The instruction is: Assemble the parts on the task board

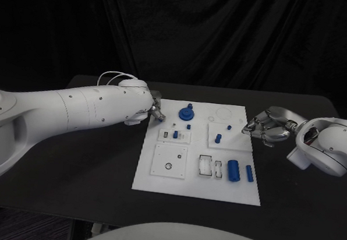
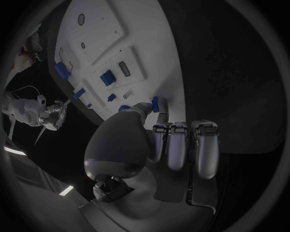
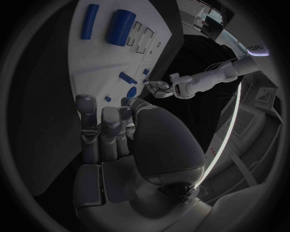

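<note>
While my left hand (image 1: 153, 113) rests at the left edge of the white task board (image 1: 157, 179), it pinches a small blue part (image 2: 155, 103) between thumb and a fingertip — the other fingers lie side by side, with a gap between them, over the black table (image 1: 66, 172). My right hand (image 1: 267, 126) hangs at the board's right edge with its fingers curled in, and I cannot tell whether anything sits in them. Near the board's right side lie a thick blue cylinder (image 1: 233, 170) and a thinner blue pin (image 1: 249, 174) — side by side, apart.
</note>
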